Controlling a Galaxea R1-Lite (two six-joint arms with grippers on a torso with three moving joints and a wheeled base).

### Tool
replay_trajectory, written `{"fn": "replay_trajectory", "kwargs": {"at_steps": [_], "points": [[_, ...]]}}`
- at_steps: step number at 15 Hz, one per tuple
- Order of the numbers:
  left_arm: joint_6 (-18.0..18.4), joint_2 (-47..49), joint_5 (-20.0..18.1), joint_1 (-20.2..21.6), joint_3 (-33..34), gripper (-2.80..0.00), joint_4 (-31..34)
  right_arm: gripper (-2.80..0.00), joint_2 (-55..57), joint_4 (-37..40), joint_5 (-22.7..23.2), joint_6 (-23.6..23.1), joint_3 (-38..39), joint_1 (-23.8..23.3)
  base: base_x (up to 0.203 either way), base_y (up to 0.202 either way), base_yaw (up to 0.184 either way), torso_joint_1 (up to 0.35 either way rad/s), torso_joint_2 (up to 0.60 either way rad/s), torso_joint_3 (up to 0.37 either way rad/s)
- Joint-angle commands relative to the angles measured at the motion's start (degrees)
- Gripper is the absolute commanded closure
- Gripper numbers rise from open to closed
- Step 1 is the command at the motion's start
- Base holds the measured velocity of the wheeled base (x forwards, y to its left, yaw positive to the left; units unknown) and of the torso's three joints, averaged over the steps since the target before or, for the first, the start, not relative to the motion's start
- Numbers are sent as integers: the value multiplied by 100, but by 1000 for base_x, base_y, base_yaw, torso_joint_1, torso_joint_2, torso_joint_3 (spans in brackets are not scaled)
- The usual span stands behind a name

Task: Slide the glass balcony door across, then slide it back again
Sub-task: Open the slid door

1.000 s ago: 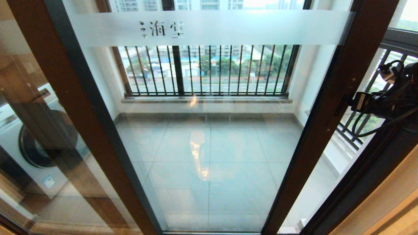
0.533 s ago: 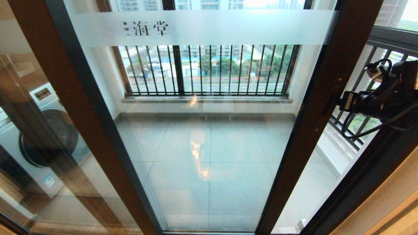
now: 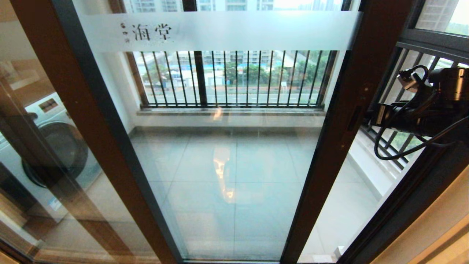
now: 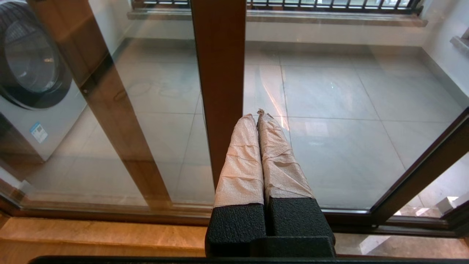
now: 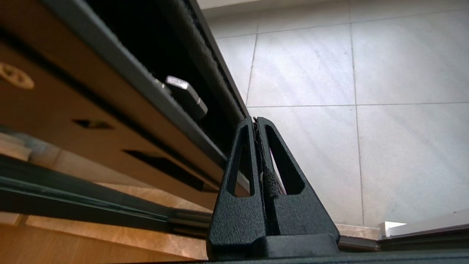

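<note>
The glass balcony door (image 3: 234, 154) fills the head view, with its frosted band (image 3: 238, 31) of Chinese characters across the top. Its brown right stile (image 3: 340, 132) carries a small handle slot (image 3: 353, 119). My right arm (image 3: 414, 117) reaches in from the right at slot height. In the right wrist view my right gripper (image 5: 255, 119) is shut and empty, its tips against the door's dark edge (image 5: 220, 91). Only the left wrist view shows my left gripper (image 4: 256, 114), shut with nothing held. Its tape-wrapped fingers (image 4: 242, 161) sit low in front of the other panel's brown stile (image 4: 220, 73).
The other brown-framed panel (image 3: 91, 128) stands at the left, with a white washing machine (image 3: 55, 146) behind its glass. Right of the door is an open gap onto the tiled balcony floor (image 5: 366, 110). Black railing (image 3: 234, 79) lines the far side. A dark fixed frame (image 3: 410, 194) bounds the right.
The door has slid to the left, its characters and right stile shifting that way. My right arm has moved left along with the stile, and the gap on the right has widened.
</note>
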State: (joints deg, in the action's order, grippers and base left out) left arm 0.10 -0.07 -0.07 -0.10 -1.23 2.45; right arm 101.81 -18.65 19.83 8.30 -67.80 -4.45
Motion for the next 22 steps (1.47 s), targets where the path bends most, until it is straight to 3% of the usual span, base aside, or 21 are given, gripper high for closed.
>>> {"fn": "replay_trajectory", "kwargs": {"at_steps": [1, 4, 22], "points": [[-1, -1, -1, 1, 0, 0, 1, 0, -21, -7, -53, 5, 13, 104, 0, 0, 0, 0, 0, 0], [-1, 1, -1, 1, 0, 0, 1, 0, -1, -34, -429, 23, 6, 388, 0, 0, 0, 0, 0, 0], [-1, 3, -1, 1, 0, 0, 1, 0, 5, -265, -760, 208, 189, 1188, 0, 0, 0, 0, 0, 0]]}}
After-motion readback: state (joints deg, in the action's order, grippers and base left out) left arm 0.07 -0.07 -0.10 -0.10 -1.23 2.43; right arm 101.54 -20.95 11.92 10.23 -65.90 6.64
